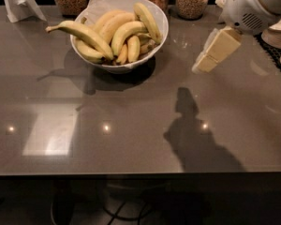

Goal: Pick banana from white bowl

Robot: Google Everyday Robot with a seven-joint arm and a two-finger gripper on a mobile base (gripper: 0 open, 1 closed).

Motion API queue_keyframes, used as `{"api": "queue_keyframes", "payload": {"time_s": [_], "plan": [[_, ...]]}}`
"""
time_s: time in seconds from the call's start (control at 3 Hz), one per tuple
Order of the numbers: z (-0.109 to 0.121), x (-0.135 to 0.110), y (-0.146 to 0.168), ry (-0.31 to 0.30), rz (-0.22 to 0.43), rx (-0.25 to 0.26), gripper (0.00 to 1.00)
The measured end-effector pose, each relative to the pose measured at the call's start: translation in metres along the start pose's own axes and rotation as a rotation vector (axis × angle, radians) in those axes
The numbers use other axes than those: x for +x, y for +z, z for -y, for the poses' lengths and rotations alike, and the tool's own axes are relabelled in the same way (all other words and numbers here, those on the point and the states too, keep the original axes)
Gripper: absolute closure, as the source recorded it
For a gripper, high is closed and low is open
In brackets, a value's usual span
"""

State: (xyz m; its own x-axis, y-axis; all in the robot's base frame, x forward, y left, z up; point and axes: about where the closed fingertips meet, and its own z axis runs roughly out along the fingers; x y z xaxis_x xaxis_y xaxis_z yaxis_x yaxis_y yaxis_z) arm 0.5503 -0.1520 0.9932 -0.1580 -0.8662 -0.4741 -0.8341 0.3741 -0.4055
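Observation:
The white bowl [157,36] stands at the back of the dark table, left of centre, and holds several bananas. A plump, curved yellow banana [125,32] lies in the middle of the pile. A longer slim banana [82,32] with a pointed stem hangs over the bowl's left rim, and short stubby ones lie beneath. My gripper [200,66], cream-coloured, hangs from the white arm [250,6] at the upper right. It points down and left, above the table, to the right of the bowl and apart from it. It holds nothing.
Several glass jars [192,1] of grain line the back edge behind the bowl. A white paper holder [18,1] stands at the back left. Stacked pale dishes [278,32] sit at the far right. The table's front edge [140,172] runs across the lower view.

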Motion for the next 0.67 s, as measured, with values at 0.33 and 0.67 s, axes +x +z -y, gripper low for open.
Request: {"api": "queue_keyframes", "payload": {"time_s": [0.33,0.67], "plan": [[0.0429,-0.0386,0.0213,0.023,0.103,0.085,0.0],[0.0428,-0.0407,0.0219,0.023,0.108,0.088,0.0]]}}
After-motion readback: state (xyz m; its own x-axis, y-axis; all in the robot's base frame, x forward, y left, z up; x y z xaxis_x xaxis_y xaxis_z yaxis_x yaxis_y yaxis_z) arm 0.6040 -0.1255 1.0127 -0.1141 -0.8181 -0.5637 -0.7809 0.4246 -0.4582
